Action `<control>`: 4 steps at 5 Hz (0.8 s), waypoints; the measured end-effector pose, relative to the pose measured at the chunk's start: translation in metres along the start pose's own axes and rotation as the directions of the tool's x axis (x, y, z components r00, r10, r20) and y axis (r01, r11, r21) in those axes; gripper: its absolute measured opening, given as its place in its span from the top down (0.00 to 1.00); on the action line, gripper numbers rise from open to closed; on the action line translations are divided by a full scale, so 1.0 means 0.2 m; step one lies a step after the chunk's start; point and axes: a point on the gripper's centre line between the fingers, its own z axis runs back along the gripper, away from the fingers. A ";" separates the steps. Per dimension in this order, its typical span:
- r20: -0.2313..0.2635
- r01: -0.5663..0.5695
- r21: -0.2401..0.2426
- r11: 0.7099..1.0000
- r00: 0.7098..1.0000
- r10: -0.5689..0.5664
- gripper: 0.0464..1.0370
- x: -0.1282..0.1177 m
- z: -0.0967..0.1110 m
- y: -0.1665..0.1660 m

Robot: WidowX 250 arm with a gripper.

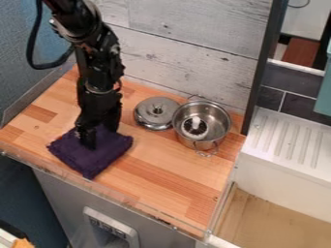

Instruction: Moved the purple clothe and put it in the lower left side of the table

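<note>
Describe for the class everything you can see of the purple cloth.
The purple cloth is dark, with a soft, thick-looking weave and slightly uneven edges. It lies roughly as a four-sided patch, one corner pointing towards the front, rumpled beneath the gripper, which comes down onto its back part and seems to touch it. It rests on the wooden table, towards the picture's left, near the front edge.

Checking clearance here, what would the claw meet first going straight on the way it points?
The purple cloth, right below the downward-pointing claw; they may already touch, though depth is unclear.
</note>
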 end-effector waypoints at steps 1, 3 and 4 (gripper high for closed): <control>0.000 -0.048 0.015 0.999 0.999 0.048 0.04 0.08 -0.02 0.04; -0.025 -0.137 -0.002 0.991 0.990 0.137 0.04 0.24 -0.06 0.12; -0.037 -0.164 0.012 0.986 0.986 0.164 0.04 0.36 -0.09 0.11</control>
